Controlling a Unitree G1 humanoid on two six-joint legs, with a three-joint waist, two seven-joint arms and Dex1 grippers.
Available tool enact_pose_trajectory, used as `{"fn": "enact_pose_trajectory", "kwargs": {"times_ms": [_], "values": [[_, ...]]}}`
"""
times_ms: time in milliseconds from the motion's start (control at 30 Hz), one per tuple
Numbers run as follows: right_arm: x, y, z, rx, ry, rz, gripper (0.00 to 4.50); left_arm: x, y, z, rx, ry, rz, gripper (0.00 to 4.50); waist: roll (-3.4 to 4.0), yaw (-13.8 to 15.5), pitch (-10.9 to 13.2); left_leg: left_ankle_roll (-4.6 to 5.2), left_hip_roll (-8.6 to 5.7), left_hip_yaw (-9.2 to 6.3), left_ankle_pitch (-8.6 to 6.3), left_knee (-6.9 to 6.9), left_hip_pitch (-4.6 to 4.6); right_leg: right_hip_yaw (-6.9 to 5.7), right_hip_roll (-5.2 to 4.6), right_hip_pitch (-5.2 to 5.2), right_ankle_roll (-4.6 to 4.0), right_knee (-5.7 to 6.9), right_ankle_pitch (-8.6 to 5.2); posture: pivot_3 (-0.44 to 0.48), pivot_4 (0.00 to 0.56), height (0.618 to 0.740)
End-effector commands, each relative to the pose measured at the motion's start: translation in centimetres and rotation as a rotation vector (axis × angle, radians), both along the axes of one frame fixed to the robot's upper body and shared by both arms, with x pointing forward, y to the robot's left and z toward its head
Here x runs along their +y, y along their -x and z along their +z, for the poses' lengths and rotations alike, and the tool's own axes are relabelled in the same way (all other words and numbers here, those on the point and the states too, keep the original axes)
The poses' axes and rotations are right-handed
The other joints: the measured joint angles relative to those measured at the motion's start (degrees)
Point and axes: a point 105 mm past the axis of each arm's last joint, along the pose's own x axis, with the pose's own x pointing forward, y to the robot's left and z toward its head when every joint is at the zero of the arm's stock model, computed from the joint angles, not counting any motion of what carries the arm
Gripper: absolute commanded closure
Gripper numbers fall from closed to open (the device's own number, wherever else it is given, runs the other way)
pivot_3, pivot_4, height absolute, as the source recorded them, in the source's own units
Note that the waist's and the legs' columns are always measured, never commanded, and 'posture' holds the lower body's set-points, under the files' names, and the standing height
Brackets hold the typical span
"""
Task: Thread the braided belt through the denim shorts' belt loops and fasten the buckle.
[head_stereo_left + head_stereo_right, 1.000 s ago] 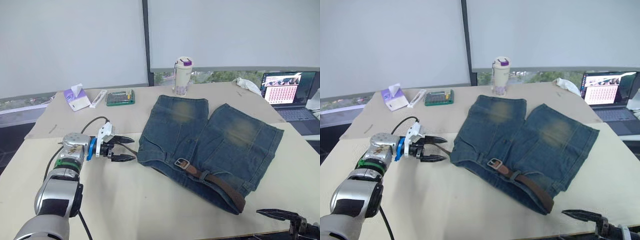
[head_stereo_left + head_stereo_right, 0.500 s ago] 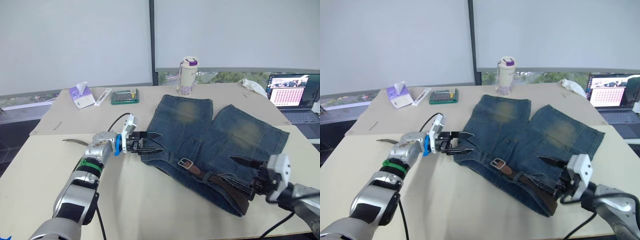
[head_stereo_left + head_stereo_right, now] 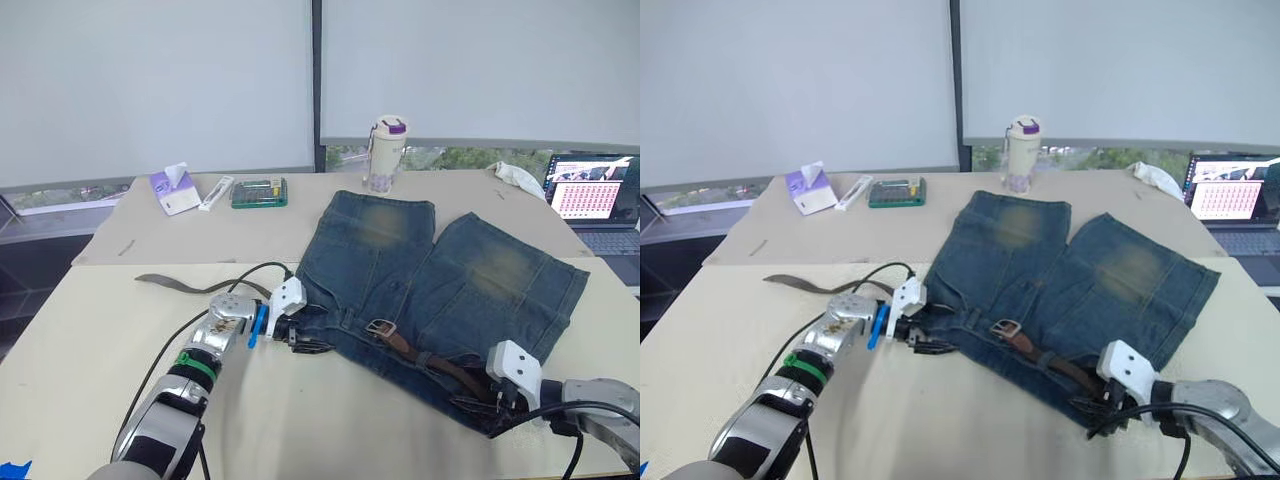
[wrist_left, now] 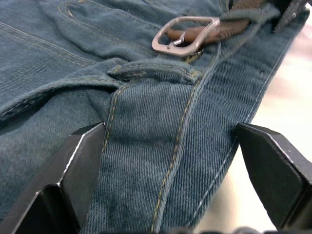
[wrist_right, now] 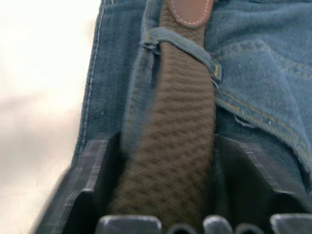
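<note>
The denim shorts (image 3: 460, 270) lie flat on the table, waistband toward me. The braided belt (image 3: 440, 362) runs along the waistband's right half, and its silver buckle (image 3: 380, 327) rests near the middle. My left gripper (image 3: 305, 335) is open at the waistband's left end. Its fingers (image 4: 80, 161) straddle the denim just short of a belt loop (image 4: 153, 73) and the buckle (image 4: 185, 36). My right gripper (image 3: 490, 400) is closing at the waistband's right end. One finger (image 5: 97, 170) stands on each side of the braided belt (image 5: 180, 122), which passes under a belt loop (image 5: 180, 44).
A dark strap (image 3: 185, 285) lies on the table left of the shorts. At the back stand a bottle (image 3: 386, 155), a green box (image 3: 259, 192), a white tube (image 3: 214, 192) and a tissue pack (image 3: 175, 190). A laptop (image 3: 595, 195) and a white cloth (image 3: 520, 177) sit far right.
The camera has shifted. My left gripper has moved right and lowered over the waistband's left end. My right gripper has come in and dropped over the belt at the right end.
</note>
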Motion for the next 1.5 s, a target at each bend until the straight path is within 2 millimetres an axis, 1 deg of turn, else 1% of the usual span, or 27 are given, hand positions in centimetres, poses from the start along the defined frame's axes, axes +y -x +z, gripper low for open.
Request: {"fn": "enact_pose_trajectory", "kwargs": {"times_ms": [33, 133, 200, 300, 367, 467, 533, 567, 667, 767, 833, 900, 967, 1033, 1100, 1133, 1167, 1233, 1267, 1400, 1467, 1500], "values": [[-4.6, -1.1, -1.3, -0.018, 0.209, -0.113, 2.89, -0.7, 0.8, 2.0, -0.003, 0.094, -0.066, 0.00, -0.06, -0.1, 0.0, 0.00, 0.00, -0.01, 0.00, 0.00, 0.03, 0.00, -0.01, 0.05, 0.02, -0.03, 0.01, 0.000, 0.150, 0.740], [-6.5, -2.4, -0.8, -0.072, 0.308, -0.117, 3.94, -0.3, 1.4, 3.0, 0.011, 0.117, -0.106, 0.00, -0.05, -0.1, -0.1, 0.00, -0.02, 0.01, 0.00, 0.01, 0.02, 0.02, -0.05, 0.08, 0.09, -0.18, 0.11, 0.000, 0.150, 0.740], [-7.9, -3.6, -0.4, -0.111, 0.372, -0.125, 4.47, 0.1, 1.5, 3.6, 0.001, 0.111, -0.108, 0.00, -0.03, 0.0, -0.1, -0.01, -0.05, 0.04, 0.00, 0.03, 0.01, 0.02, -0.07, 0.08, 0.08, -0.20, 0.13, 0.000, 0.150, 0.740], [-10.1, -5.7, 0.3, -0.172, 0.471, -0.144, 4.47, 0.7, 1.0, 4.7, -0.037, 0.110, -0.071, 0.00, 0.03, -0.1, -0.1, -0.01, -0.06, 0.09, 0.00, 0.03, -0.02, 0.02, -0.06, 0.03, 0.06, -0.20, 0.14, 0.000, 0.150, 0.740], [-11.3, -7.6, 1.2, -0.214, 0.488, -0.204, 4.47, 1.0, 0.8, 5.4, -0.056, 0.116, -0.047, 0.00, 0.04, -0.3, -0.1, -0.01, -0.06, 0.09, 0.00, 0.02, -0.01, 0.02, -0.07, 0.02, 0.05, -0.20, 0.15, 0.000, 0.150, 0.740], [-12.2, -9.6, 2.1, -0.256, 0.519, -0.245, 4.47, 1.1, 0.8, 6.1, -0.081, 0.134, -0.019, 0.00, 0.08, -0.6, -0.1, -0.01, -0.04, 0.09, 0.01, 0.02, -0.04, 0.03, -0.07, -0.02, 0.02, -0.21, 0.17, 0.000, 0.150, 0.740], [-12.5, -10.4, 2.4, -0.265, 0.541, -0.237, 4.47, 1.1, 0.8, 7.3, -0.106, 0.180, -0.003, 0.00, 0.14, -0.9, -0.1, -0.01, -0.02, 0.07, 0.01, 0.01, -0.04, 0.03, -0.07, -0.04, 0.00, -0.21, 0.18, 0.000, 0.150, 0.740], [-12.7, -10.6, 2.4, -0.263, 0.541, -0.235, 4.47, 1.1, 0.8, 7.8, -0.109, 0.201, 0.006, 0.00, 0.14, -1.0, -0.1, -0.01, -0.02, 0.06, 0.01, -0.01, -0.07, 0.03, -0.07, -0.06, -0.01, -0.20, 0.18, 0.000, 0.150, 0.740], [-12.5, -10.5, 2.5, -0.237, 0.467, -0.235, 4.47, 1.3, 1.1, 8.9, -0.123, 0.227, 0.012, 0.00, 0.15, -1.1, -0.1, -0.01, 0.03, 0.04, 0.01, -0.05, -0.07, 0.03, -0.06, -0.07, -0.01, -0.21, 0.18, 0.000, 0.150, 0.740], [-11.3, -9.4, 2.7, -0.172, 0.347, -0.158, 4.47, 1.7, 1.1, 9.6, -0.133, 0.228, 0.029, 0.00, 0.15, -1.0, -0.1, -0.01, 0.02, 0.01, 0.00, -0.06, -0.06, 0.04, -0.08, -0.06, -0.01, -0.21, 0.18, 0.000, 0.150, 0.740], [-10.9, -9.0, 3.5, -0.172, 0.296, -0.138, 4.47, 2.0, 1.2, 9.6, -0.135, 0.218, 0.037, 0.00, 0.19, -1.3, -0.1, -0.01, 0.07, -0.04, 0.00, -0.07, -0.06, 0.03, -0.04, -0.04, -0.01, -0.21, 0.18, 0.000, 0.150, 0.740], [-10.4, -7.7, 4.6, -0.133, 0.233, -0.099, 3.63, 2.8, 1.3, 9.4, -0.138, 0.199, 0.059, 0.00, 0.32, -1.3, 0.0, -0.01, 0.08, -0.09, 0.00, -0.09, -0.05, 0.06, -0.04, -0.04, -0.01, -0.20, 0.18, 0.000, 0.150, 0.740], [-10.2, -6.2, 5.5, -0.082, 0.196, -0.071, 3.07, 3.4, 1.4, 9.4, -0.139, 0.188, 0.071, 0.00, 0.57, -1.3, 0.0, 0.00, 0.08, -0.11, -0.01, -0.10, -0.06, 0.07, -0.05, -0.06, 0.00, -0.21, 0.18, 0.000, 0.150, 0.740], [-10.4, -4.6, 6.3, -0.023, 0.192, -0.060, 2.31, 4.0, 1.6, 9.4, -0.138, 0.177, 0.078, 0.00, 0.76, -1.2, 0.1, 0.00, 0.08, -0.11, -0.01, -0.10, -0.12, 0.08, -0.06, -0.10, 0.01, -0.21, 0.17, 0.000, 0.150, 0.740], [-10.4, -3.6, 6.7, 0.010, 0.185, -0.064, 1.64, 4.2, 1.7, 9.4, -0.138, 0.176, 0.083, 0.00, 0.80, -1.1, 0.1, 0.01, 0.07, -0.10, -0.02, -0.09, -0.11, 0.08, -0.07, -0.11, 0.03, -0.20, 0.16, 0.000, 0.150, 0.740], [-10.0, -3.1, 7.5, 0.013, 0.154, -0.061, 1.35, 4.4, 1.7, 9.4, -0.134, 0.177, 0.094, 0.00, 0.76, -1.1, 0.2, 0.01, 0.08, -0.10, -0.02, -0.09, -0.09, 0.08, -0.07, -0.10, 0.02, -0.19, 0.16, 0.000, 0.150, 0.740], [-9.4, -2.8, 8.3, 0.004, 0.117, -0.060, 0.94, 4.6, 1.7, 9.4, -0.131, 0.181, 0.106, 0.00, 0.71, -1.1, 0.2, 0.00, 0.09, -0.10, -0.02, -0.08, -0.07, 0.07, -0.06, -0.07, 0.03, -0.20, 0.16, 0.000, 0.150, 0.740], [-8.0, -2.5, 9.7, -0.025, 0.036, -0.048, 0.27, 5.0, 1.7, 9.3, -0.124, 0.183, 0.134, 0.00, 0.71, -1.2, 0.2, 0.00, 0.10, -0.10, -0.02, -0.09, -0.07, 0.08, -0.06, -0.07, 0.04, -0.20, 0.15, 0.000, 0.150, 0.740], [-6.9, -2.5, 10.2, -0.049, -0.001, -0.031, 0.03, 5.2, 1.6, 9.1, -0.116, 0.185, 0.171, 0.00, 0.70, -1.3, 0.2, 0.00, 0.09, -0.10, -0.02, -0.09, -0.09, 0.08, -0.06, -0.10, 0.05, -0.20, 0.14, 0.000, 0.150, 0.740], [-2.8, -2.4, 11.3, -0.128, -0.171, 0.031, 0.03, 6.5, 1.5, 8.4, -0.094, 0.212, 0.361, 0.00, 0.64, -1.7, 0.3, 0.00, 0.25, -0.10, -0.06, -0.14, -0.07, 0.07, 0.00, -0.13, 0.05, -0.19, 0.14, 0.000, 0.150, 0.740], [-1.3, -2.3, 11.7, -0.144, -0.240, 0.048, 0.03, 7.2, 1.7, 8.3, -0.105, 0.227, 0.446, 0.00, 0.63, -1.4, 0.3, -0.02, 0.29, -0.12, -0.07, -0.18, -0.07, 0.07, -0.01, -0.16, 0.05, -0.20, 0.14, 0.000, 0.150, 0.740], [-0.2, -2.3, 11.8, -0.156, -0.276, 0.068, 0.03, 8.2, 1.9, 8.3, -0.097, 0.257, 0.529, 0.00, 0.63, -1.1, 0.3, -0.03, 0.27, -0.12, -0.08, -0.17, -0.08, 0.08, -0.04, -0.17, 0.05, -0.19, 0.14, 0.000, 0.150, 0.740]]}}
